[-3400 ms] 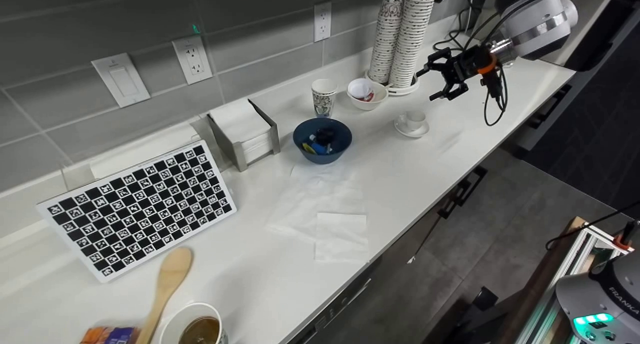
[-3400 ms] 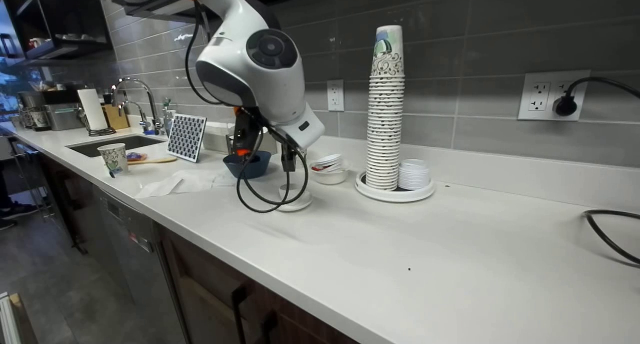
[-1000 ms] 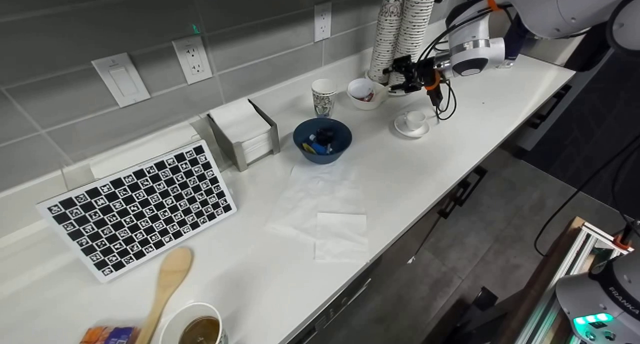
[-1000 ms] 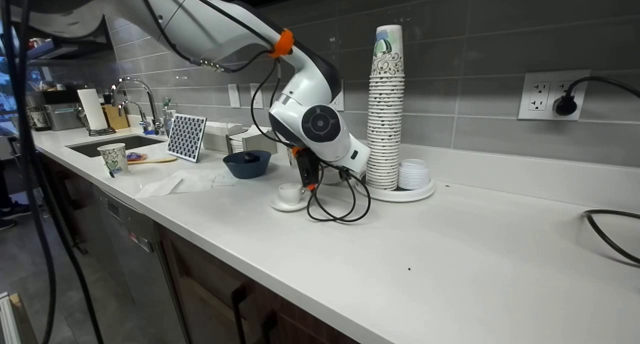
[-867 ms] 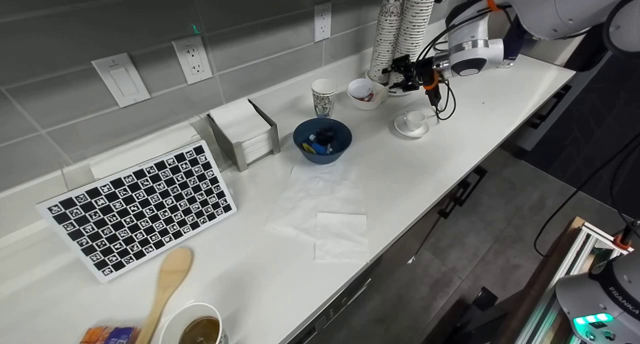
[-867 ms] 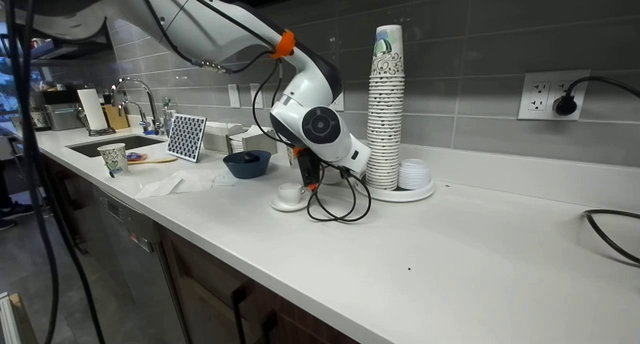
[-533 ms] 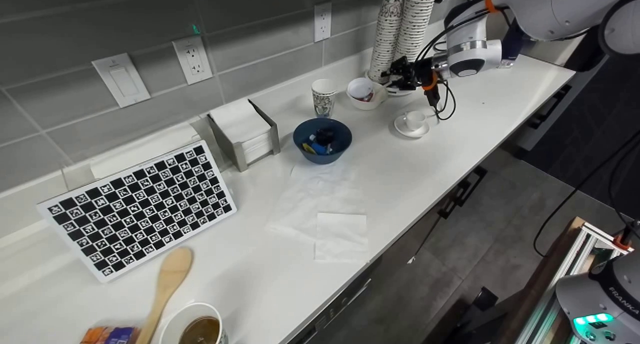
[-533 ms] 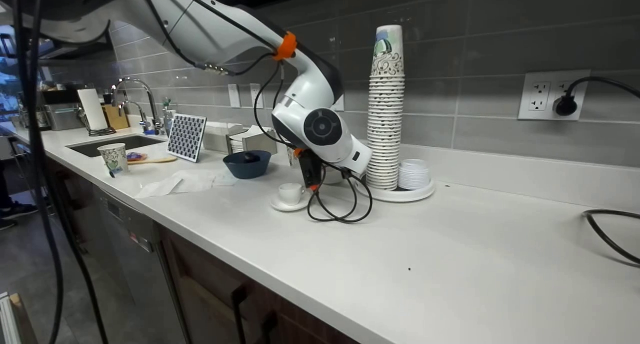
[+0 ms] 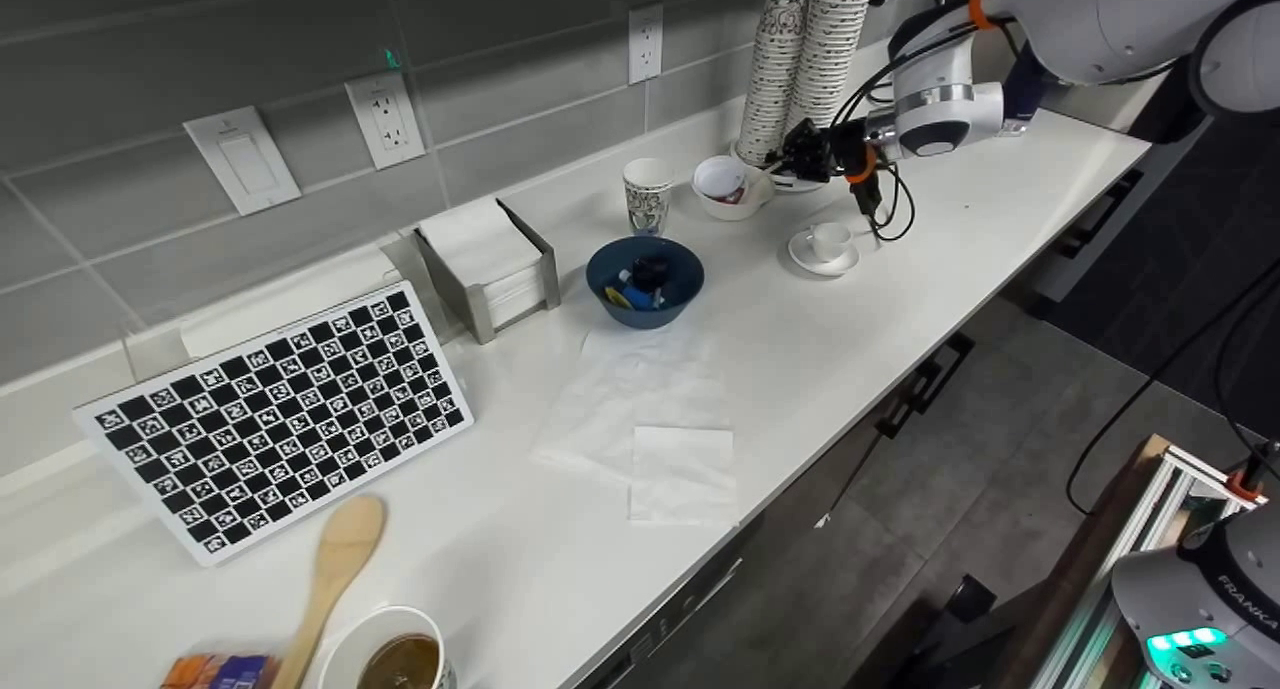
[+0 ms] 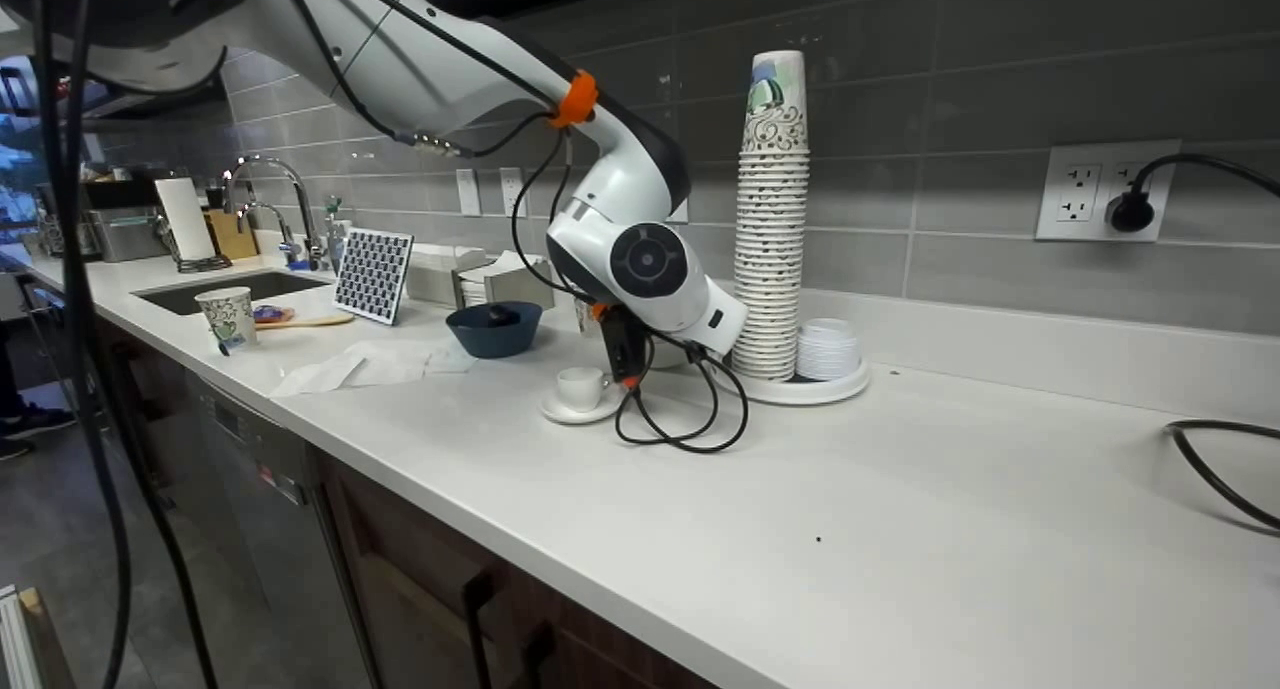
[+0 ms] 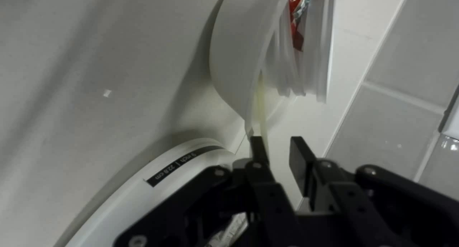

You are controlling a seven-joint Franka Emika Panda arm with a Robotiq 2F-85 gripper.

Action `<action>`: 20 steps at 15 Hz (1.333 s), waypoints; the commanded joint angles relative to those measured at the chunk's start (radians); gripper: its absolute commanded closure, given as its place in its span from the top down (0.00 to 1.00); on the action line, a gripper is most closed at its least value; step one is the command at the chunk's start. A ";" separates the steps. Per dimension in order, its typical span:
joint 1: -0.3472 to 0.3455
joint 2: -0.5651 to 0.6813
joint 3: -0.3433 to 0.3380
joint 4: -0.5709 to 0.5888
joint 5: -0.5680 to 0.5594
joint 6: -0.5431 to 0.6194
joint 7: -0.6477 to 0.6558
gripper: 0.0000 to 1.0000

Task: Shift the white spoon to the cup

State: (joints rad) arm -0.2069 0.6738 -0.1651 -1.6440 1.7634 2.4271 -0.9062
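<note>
A pale, slightly yellow handle, which I take for the white spoon [image 11: 262,103], sticks out of a small white bowl [image 11: 233,53] in the wrist view. My gripper [image 11: 277,141] is at that bowl's edge, its jaws partly apart with a visible gap. The handle runs along the left finger [image 11: 259,150], partly hidden by it; whether they touch I cannot tell. The spoon's head is hidden in the bowl. The white cup [image 9: 830,239] stands upright on a saucer [image 9: 822,267], nearer the counter's front than the gripper; in an exterior view the same cup [image 10: 580,387] shows beside my wrist.
Tall stacks of paper cups [image 9: 822,79] rise close behind the gripper on a round white tray [image 10: 790,394]. Patterned cups [image 9: 648,199] and a dark blue bowl [image 9: 645,304] are left of the white bowl. The tiled wall [image 11: 401,125] is near the right finger.
Over the last second the jaws have drawn much closer together beside the handle, while the arm has barely shifted. Earlier the arm came down and across toward the white bowl.
</note>
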 commanded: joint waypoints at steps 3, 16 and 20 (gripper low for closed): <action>-0.005 0.012 -0.001 0.026 0.028 0.011 -0.015 0.00; -0.026 -0.130 -0.033 -0.060 0.202 -0.005 -0.220 0.01; -0.021 -0.201 -0.038 -0.154 0.144 -0.060 -0.184 0.01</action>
State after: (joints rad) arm -0.2297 0.5559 -0.2009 -1.6895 1.9212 2.4125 -1.0779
